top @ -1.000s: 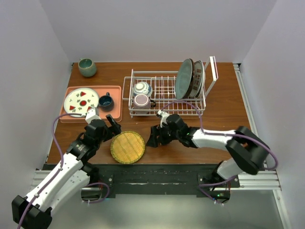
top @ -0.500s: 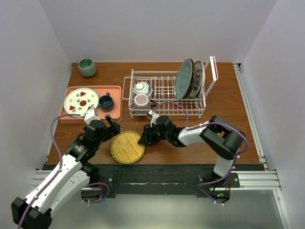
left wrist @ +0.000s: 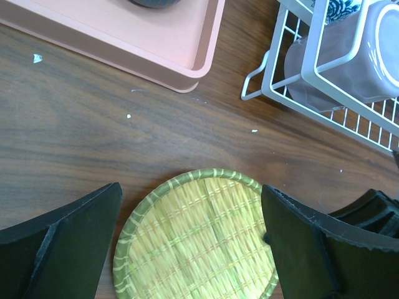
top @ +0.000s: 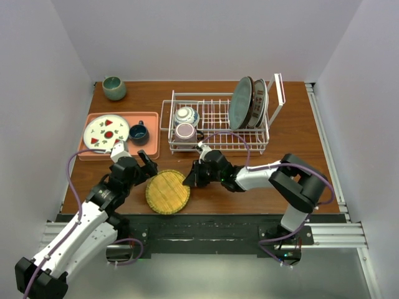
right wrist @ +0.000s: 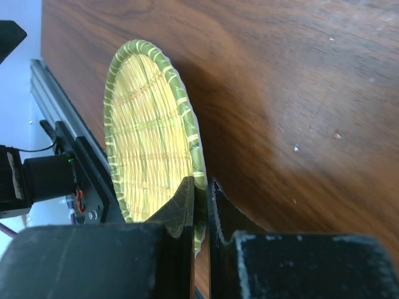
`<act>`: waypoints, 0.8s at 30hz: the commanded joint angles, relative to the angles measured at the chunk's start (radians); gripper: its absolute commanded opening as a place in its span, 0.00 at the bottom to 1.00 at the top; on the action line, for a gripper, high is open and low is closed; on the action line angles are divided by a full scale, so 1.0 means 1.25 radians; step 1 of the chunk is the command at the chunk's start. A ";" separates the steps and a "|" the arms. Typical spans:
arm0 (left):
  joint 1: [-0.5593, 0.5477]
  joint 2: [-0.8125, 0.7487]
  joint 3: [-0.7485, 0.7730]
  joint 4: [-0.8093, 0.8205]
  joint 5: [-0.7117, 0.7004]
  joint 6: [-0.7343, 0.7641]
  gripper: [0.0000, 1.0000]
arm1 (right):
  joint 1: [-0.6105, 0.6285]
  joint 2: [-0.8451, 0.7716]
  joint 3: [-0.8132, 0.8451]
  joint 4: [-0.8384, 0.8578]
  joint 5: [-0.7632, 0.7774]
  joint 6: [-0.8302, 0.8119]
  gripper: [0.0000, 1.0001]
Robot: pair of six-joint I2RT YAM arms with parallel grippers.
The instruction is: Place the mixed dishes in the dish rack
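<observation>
On the wooden table (top: 293, 137), lower centre of the overhead view, the right gripper (top: 191, 179) has slid left and clamped the yellow plate (top: 168, 192) by its right rim, the left gripper (top: 144, 167) hanging spread beside it, so transfer to the dish rack (top: 215, 121), upper centre, can likely begin.

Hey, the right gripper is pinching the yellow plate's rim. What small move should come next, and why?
Probably raise the right gripper slightly without loosening the pinch. It is shut on the rim of the yellow plate, that edge looks lifted off the table, and the dish rack has free prongs mid-rack.
</observation>
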 commanded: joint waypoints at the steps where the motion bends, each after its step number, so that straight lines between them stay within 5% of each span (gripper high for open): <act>1: -0.002 0.004 -0.011 0.023 0.003 -0.016 1.00 | 0.002 -0.049 -0.007 -0.132 0.117 -0.064 0.00; 12: -0.002 0.031 -0.024 0.087 0.092 0.045 0.98 | 0.001 -0.286 0.050 -0.328 0.195 -0.093 0.00; 24: -0.002 0.075 -0.020 0.110 0.134 0.061 0.96 | 0.002 -0.405 0.109 -0.447 0.241 -0.138 0.00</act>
